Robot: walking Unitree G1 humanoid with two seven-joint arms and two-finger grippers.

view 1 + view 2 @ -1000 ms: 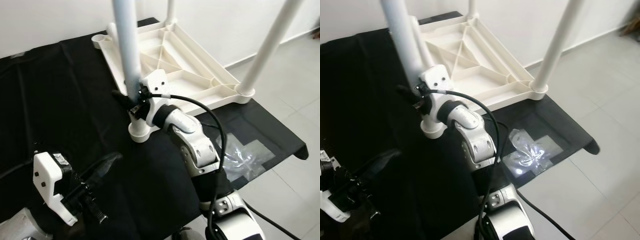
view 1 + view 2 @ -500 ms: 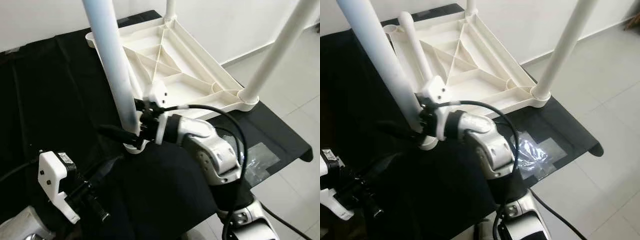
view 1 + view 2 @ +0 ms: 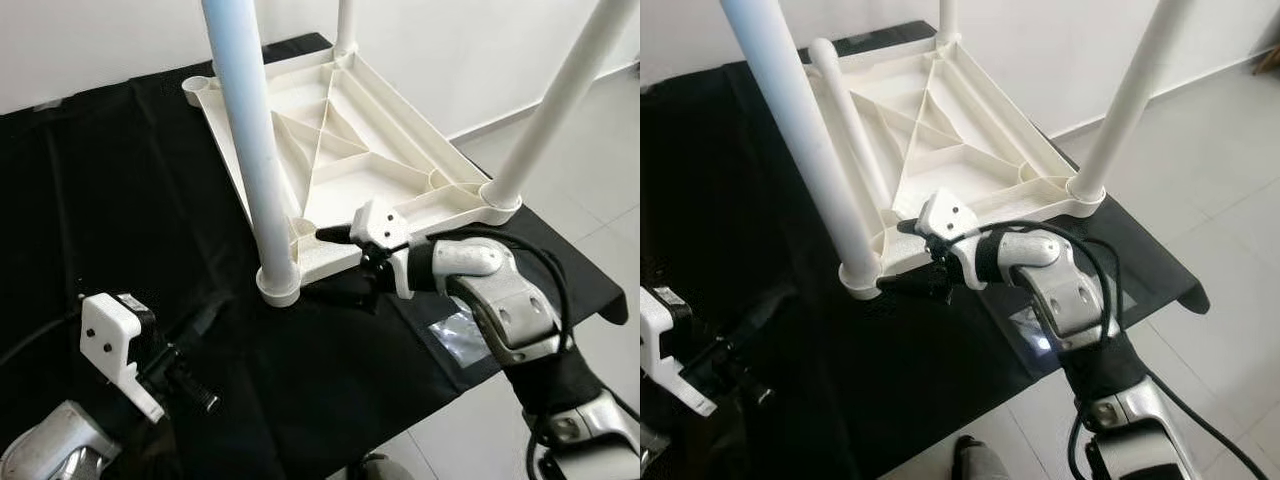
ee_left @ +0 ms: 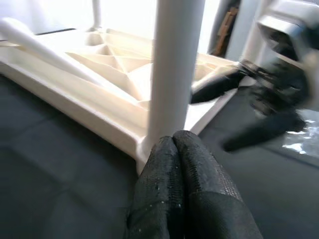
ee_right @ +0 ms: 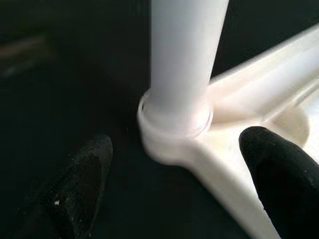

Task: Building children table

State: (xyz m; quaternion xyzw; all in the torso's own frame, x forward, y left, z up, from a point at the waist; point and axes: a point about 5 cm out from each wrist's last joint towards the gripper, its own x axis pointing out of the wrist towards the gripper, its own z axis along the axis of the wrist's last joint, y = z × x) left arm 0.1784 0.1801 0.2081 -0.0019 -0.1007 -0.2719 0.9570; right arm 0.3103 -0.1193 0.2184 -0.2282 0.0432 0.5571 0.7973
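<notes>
Change since earlier frame: right claw (image 3: 335, 262), half a second ago clasped round the near leg just above its socket, has let go and drawn back toward the robot's right; the head camera has also shifted.

Item: white plastic children's table top (image 3: 340, 160), lying upside down on a black cloth-covered table (image 3: 120, 200), ribbed underside up.
Legs: white plastic tubular legs stand in three corner sockets, including the near leg (image 3: 250, 150); a further white tube (image 3: 845, 105) lies slanted across the underside, by the far-left corner.

Right claw: spread open, empty, level with the near leg's socket (image 5: 174, 127); one finger over the frame edge, the other over the cloth.
Left claw (image 4: 182, 149): closed, empty, tips just short of the same socket.

Step, as judged: near leg seated and released. Next: fetch the loose tube for the remaining corner.
</notes>
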